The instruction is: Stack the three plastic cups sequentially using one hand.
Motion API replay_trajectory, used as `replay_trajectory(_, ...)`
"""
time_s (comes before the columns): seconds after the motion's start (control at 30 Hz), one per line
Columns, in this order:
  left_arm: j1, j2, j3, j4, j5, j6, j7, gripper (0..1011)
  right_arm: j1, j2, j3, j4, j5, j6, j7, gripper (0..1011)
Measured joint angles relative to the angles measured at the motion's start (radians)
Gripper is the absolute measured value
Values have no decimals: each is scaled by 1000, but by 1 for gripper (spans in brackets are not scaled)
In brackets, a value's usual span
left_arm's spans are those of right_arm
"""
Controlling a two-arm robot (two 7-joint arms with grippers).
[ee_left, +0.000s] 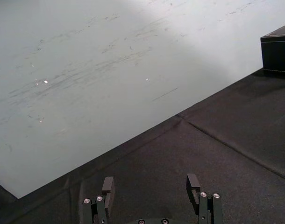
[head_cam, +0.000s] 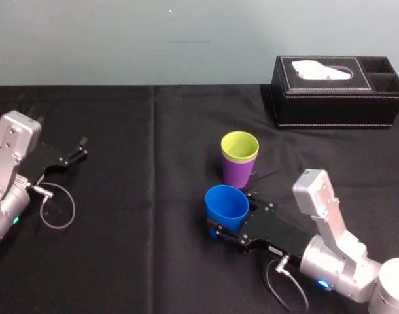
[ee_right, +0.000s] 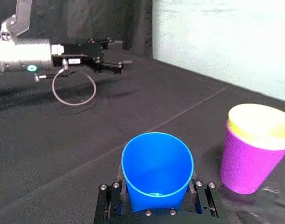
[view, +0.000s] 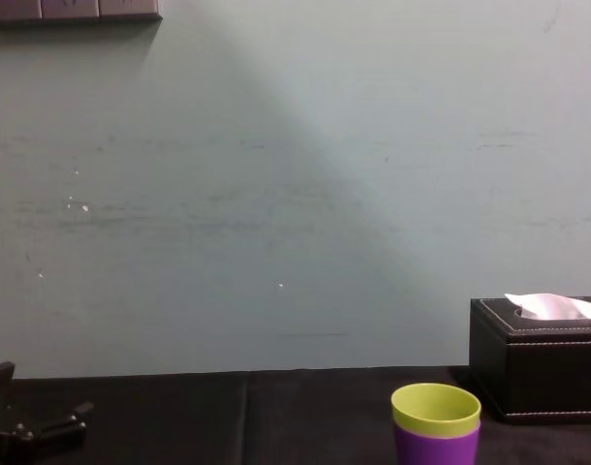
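gripping the smooth, tapered blue cup (head_cam: 227, 204) around its lower wall, the right tool (ee_right: 156, 205) holds it mouth up toward the near edge of the black cloth-covered desk (head_cam: 140, 261). just beyond it stands the purple cup (head_cam: 237, 171), with the lime green cup (head_cam: 239, 146) nested inside. the left tool (ee_left: 150, 186) rests near the left edge, its flat fingers spread wide.

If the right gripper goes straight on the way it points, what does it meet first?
Bare cloth. The right gripper, shut on the blue cup, points past the purple cup; far off, the left gripper seems near that line, but depth is unclear.
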Motion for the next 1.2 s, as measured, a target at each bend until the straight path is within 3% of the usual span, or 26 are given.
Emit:
replay_trajectory(0.13,0,0,0,0,0,0,0,1011,-37,20,24,-72,-1,24,-32,716)
replay_trajectory(0.4,0,0,0,0,0,0,0,1011,-131,92,119,-279,22,148,-90,716)
replay_trajectory(0.57,0,0,0,0,0,0,0,1011,-179,130,178,-367,12,174,-123,715)
replay_trajectory(0.83,0,0,0,0,0,0,0,1011,-172,125,232,-378,24,188,-132,716)
replay_trajectory(1.2,0,0,0,0,0,0,0,1011,-44,73,199,-303,26,213,-123,715)
